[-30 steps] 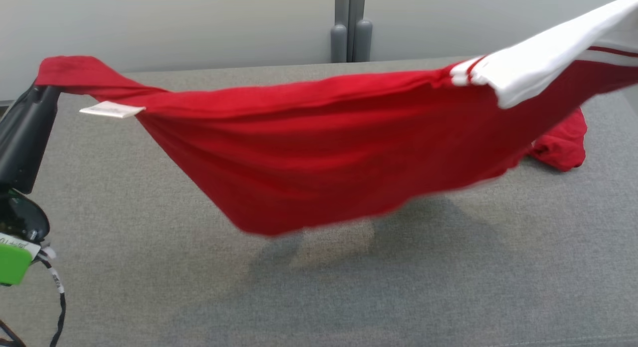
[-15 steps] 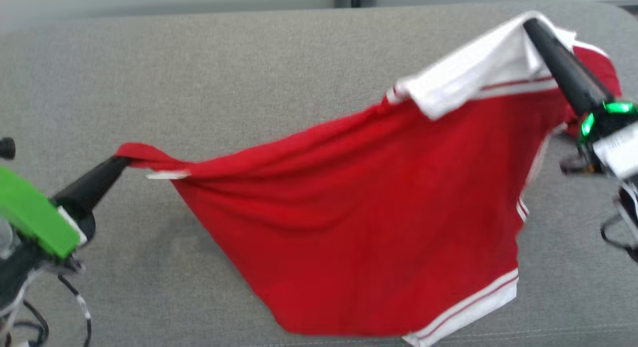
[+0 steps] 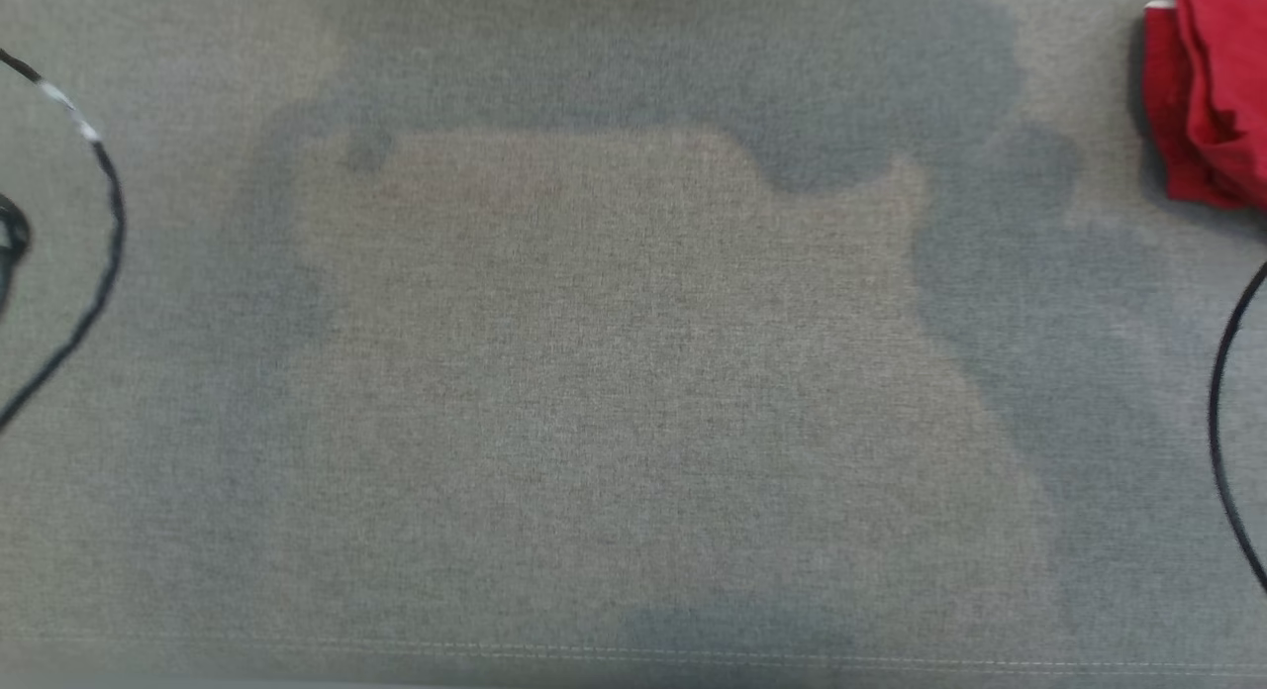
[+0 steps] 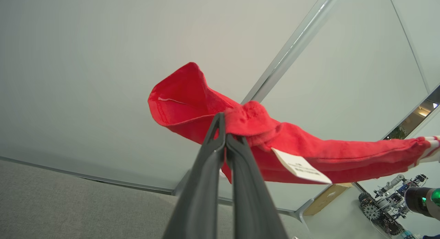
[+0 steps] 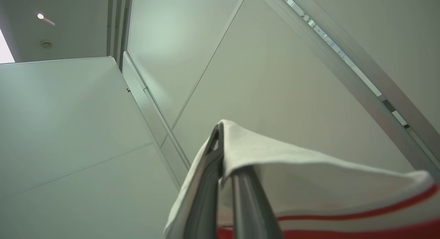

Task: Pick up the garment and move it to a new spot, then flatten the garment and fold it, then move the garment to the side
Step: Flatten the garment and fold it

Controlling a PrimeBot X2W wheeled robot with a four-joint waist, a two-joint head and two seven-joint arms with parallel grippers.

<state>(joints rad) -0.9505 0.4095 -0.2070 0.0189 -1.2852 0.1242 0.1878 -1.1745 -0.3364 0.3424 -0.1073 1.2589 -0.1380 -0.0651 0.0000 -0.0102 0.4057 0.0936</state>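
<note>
Two closed grips: the left gripper (image 4: 225, 132) pinches the red fabric garment (image 4: 185, 101) beside its white rectangular label (image 4: 299, 167); the right gripper (image 5: 223, 148) clamps its white trim (image 5: 309, 163).

garment (image 4: 309, 153): matt cloth | tabletop (image 3: 594, 372): coarse woven fabric | left pincer (image 4: 225, 132): smooth matt

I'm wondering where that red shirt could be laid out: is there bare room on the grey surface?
Yes: the middle of the grey surface is bare, from the black cable at the left edge to the right cable. Only the upper right corner of the head view is crowded, by a separate bunch of red cloth.
</note>
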